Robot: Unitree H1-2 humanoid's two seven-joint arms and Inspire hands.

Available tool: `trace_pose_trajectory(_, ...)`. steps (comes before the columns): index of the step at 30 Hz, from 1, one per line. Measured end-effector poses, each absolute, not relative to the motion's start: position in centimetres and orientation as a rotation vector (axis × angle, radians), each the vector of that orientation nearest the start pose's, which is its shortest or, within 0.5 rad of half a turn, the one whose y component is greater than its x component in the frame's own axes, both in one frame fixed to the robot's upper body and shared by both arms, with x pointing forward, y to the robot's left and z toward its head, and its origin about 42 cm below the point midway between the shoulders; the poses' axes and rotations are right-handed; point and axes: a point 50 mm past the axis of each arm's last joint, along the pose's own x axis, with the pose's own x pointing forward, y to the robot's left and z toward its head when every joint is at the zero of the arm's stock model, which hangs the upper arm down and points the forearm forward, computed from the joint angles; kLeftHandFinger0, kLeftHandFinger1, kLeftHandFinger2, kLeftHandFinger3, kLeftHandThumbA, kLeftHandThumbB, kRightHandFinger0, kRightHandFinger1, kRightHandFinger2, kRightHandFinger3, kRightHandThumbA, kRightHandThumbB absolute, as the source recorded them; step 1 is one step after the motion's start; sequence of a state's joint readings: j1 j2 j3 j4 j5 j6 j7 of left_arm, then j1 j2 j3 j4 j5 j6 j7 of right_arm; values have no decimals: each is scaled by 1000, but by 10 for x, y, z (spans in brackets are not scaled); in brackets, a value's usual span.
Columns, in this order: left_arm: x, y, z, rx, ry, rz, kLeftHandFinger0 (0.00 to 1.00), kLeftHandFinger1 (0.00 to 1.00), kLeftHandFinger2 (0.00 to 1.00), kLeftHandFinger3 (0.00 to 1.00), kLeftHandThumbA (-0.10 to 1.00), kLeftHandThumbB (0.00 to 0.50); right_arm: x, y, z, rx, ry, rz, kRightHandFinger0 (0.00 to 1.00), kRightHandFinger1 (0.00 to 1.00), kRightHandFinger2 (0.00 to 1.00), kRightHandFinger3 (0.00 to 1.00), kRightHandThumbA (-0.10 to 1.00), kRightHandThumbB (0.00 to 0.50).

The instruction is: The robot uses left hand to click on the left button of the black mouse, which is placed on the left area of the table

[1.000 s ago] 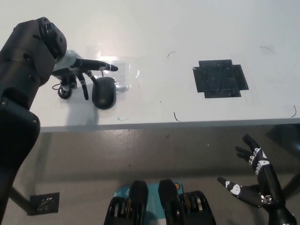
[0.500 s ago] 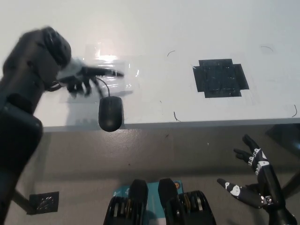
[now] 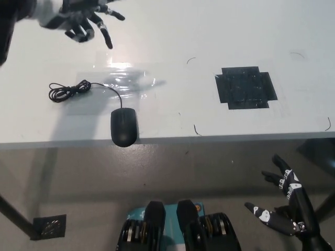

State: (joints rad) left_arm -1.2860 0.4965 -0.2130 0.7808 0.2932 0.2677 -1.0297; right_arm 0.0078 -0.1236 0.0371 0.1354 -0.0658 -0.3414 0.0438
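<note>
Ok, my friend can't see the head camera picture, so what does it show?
A black mouse sits at the white table's near edge, its cord coiled to its left. The left hand hovers open far behind it; the right hand hangs open below the table.

mouse sits at the table's near edge, left side, its cable coiled behind-left; tape patch off to the right.

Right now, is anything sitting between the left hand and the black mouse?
Nothing visible blocks it. The left hand is raised at the picture's top left, fingers spread. The black mouse sits at the table's near edge; only its cable and a clear plastic sheet lie between.
</note>
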Motion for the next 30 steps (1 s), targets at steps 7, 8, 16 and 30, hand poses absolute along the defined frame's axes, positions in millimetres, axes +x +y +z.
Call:
trace_pose_trajectory(7,529,290,375,747,191,-792,0,0,15,1000,1000,414,271,-241,72,-187,-161,105,780,798,1000,1000,895,59)
trace_pose_trajectory(8,525,292,367,736,189,-791,0,0,1,1000,1000,434,271,-241,71,-187,-160,105,780,798,1000,1000,894,60)
trace_pose_trajectory(16,425,322,218,522,275,-851,326,620,1000,1000,1000,434,266,-241,62,-184,-127,104,776,795,1000,1000,916,56)
trace_pose_trajectory(30,178,290,105,136,384,-965,0,0,0,1000,1000,330,250,-244,51,-182,-81,98,742,735,973,1000,892,36)
